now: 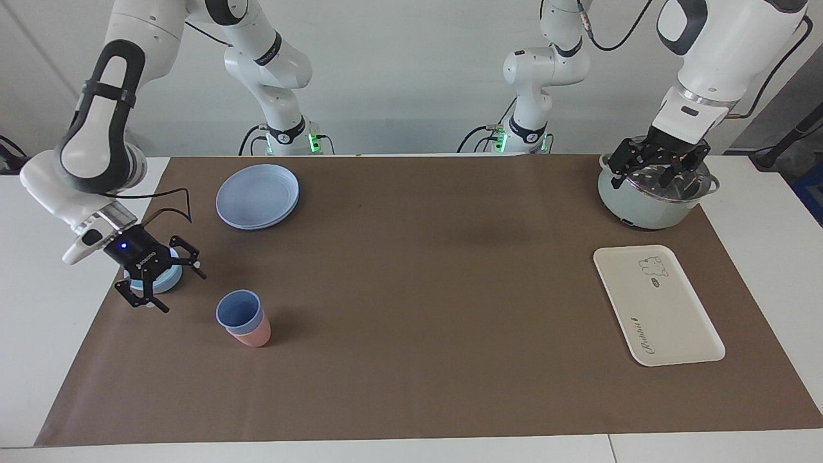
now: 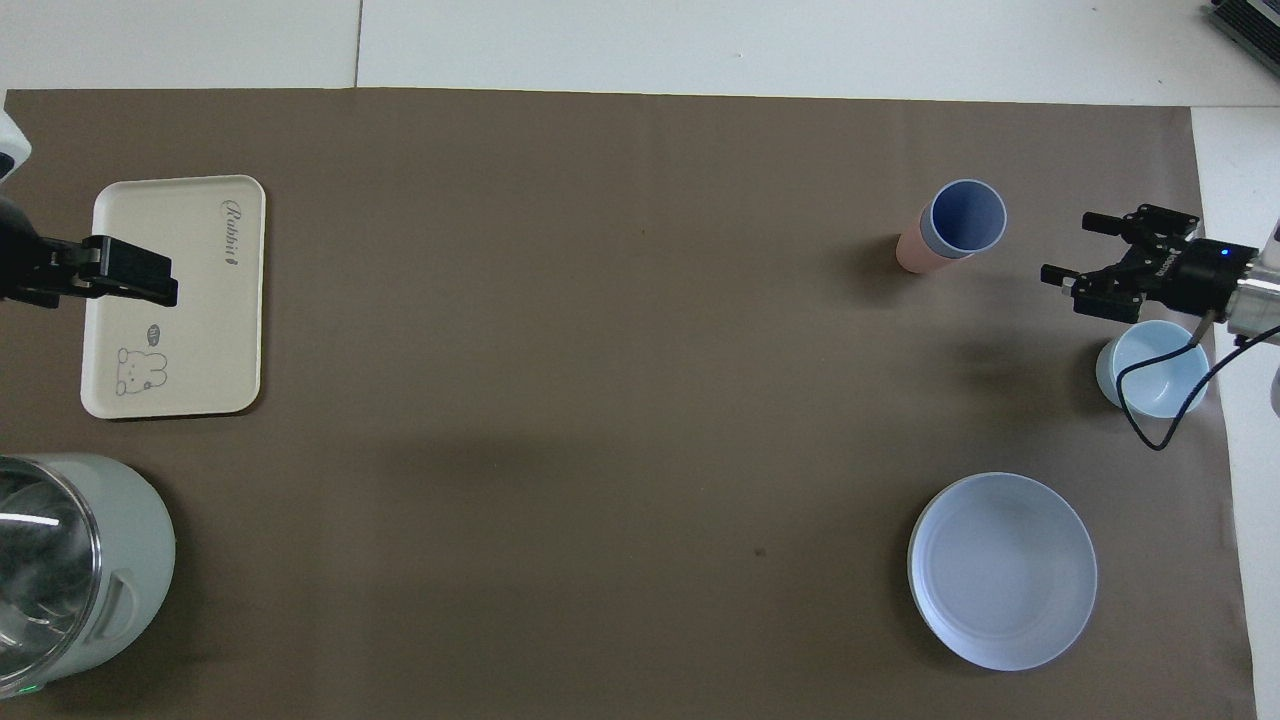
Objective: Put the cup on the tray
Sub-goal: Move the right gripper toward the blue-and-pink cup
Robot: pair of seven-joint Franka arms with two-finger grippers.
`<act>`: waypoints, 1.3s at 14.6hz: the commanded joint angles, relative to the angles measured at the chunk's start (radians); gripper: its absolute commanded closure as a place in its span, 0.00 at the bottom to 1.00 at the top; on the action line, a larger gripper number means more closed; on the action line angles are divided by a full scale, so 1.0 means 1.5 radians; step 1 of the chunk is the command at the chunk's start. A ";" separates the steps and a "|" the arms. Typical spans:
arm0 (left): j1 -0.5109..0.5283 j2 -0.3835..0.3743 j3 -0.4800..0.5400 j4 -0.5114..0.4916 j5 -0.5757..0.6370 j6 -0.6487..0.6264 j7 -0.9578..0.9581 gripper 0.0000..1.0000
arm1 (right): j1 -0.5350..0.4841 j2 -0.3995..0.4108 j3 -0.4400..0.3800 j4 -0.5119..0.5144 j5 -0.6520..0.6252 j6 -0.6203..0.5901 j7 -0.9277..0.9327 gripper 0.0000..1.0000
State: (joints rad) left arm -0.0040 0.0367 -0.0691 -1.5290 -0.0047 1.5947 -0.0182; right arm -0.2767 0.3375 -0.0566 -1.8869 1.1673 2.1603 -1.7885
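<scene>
Cup is nested upright in the pink tumbler, blue rim on top, standing on the brown mat toward the right arm's end of the worktop. Tray lies flat on the mat at the left arm's end, well apart from the cup, bear drawing at the end nearer to the robots, script at the other end. Nothing on the tray. Right tool hangs low next to the light-blue bowl, beside the stacked cups but not touching them; its fingers are spread apart and hold nothing. Left tool hangs high over the tray, clear of the pale green pot with the glass lid, which sits nearer to the robots than the tray; fingers apart, holding nothing. Round blue plate rests on the mat nearer to the robots than the cups, at the right arm's end.
</scene>
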 commanded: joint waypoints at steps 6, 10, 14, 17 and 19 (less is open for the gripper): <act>0.006 -0.021 -0.001 -0.026 0.011 0.002 0.005 0.00 | 0.025 0.082 0.008 -0.009 0.245 -0.001 -0.265 0.00; 0.006 -0.021 -0.001 -0.026 0.011 0.002 0.005 0.00 | 0.036 0.081 0.008 -0.019 0.259 0.011 -0.284 0.00; 0.006 -0.021 -0.002 -0.026 0.011 0.002 0.005 0.00 | 0.070 0.080 0.008 -0.034 0.326 0.031 -0.311 0.00; 0.005 -0.021 -0.002 -0.026 0.011 0.002 0.005 0.00 | 0.067 0.073 0.008 -0.058 0.332 0.036 -0.327 0.00; 0.005 -0.021 -0.002 -0.026 0.011 0.002 0.004 0.00 | 0.064 0.066 0.008 -0.077 0.332 0.029 -0.332 0.00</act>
State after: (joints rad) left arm -0.0039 0.0367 -0.0680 -1.5290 -0.0047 1.5947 -0.0182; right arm -0.1672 0.4688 -0.0484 -1.9487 1.6311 2.2058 -2.2428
